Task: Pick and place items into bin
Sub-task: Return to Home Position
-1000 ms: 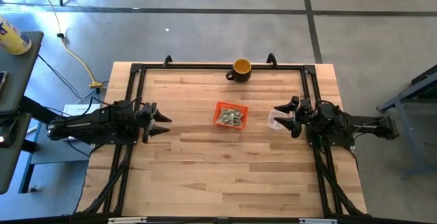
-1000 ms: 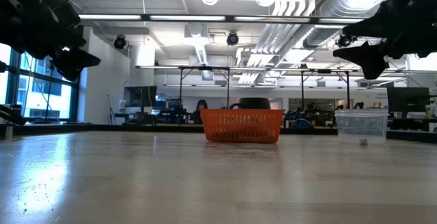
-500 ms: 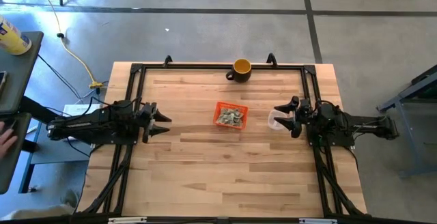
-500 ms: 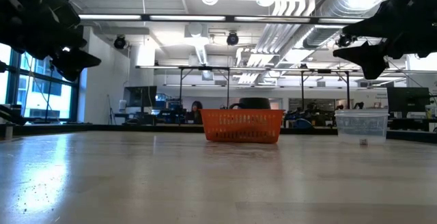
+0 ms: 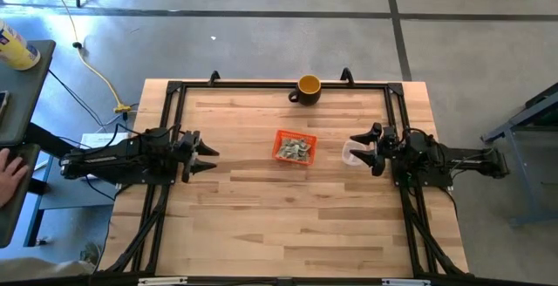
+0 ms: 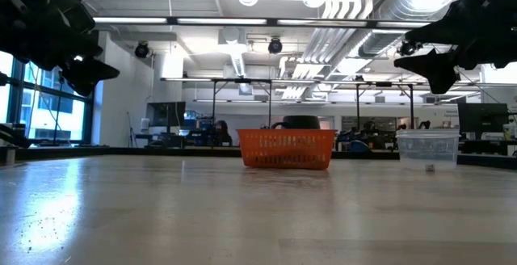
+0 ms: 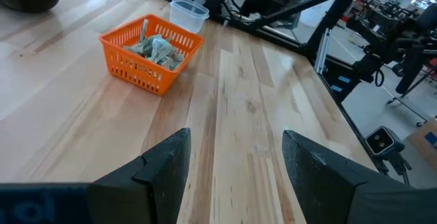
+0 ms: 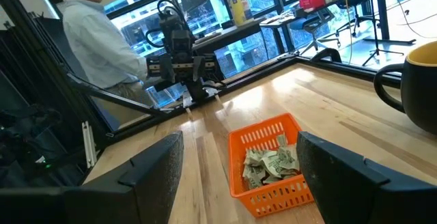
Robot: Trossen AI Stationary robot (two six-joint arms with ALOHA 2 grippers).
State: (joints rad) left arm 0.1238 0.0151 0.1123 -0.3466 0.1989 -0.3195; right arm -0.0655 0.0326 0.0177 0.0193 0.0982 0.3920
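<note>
The orange basket [image 5: 294, 147] stands on its base at the table's middle; it also shows in the low view [image 6: 287, 149], the left wrist view [image 7: 151, 53] and the right wrist view [image 8: 271, 162]. Several crumpled green-and-white pieces [image 8: 270, 161] lie inside it. My left gripper [image 5: 207, 156] hangs open and empty above the table, left of the basket. My right gripper [image 5: 362, 153] hangs open and empty right of the basket, over a clear plastic cup [image 5: 350, 154].
A black mug [image 5: 308, 87] with a yellow inside stands at the table's far edge. The clear cup [image 6: 427, 151] stands right of the basket with a small piece beside it. A black frame [image 5: 261, 85] rims the table. A person [image 8: 102, 43] stands beyond the table's left side; a hand [image 5: 10, 169] shows there.
</note>
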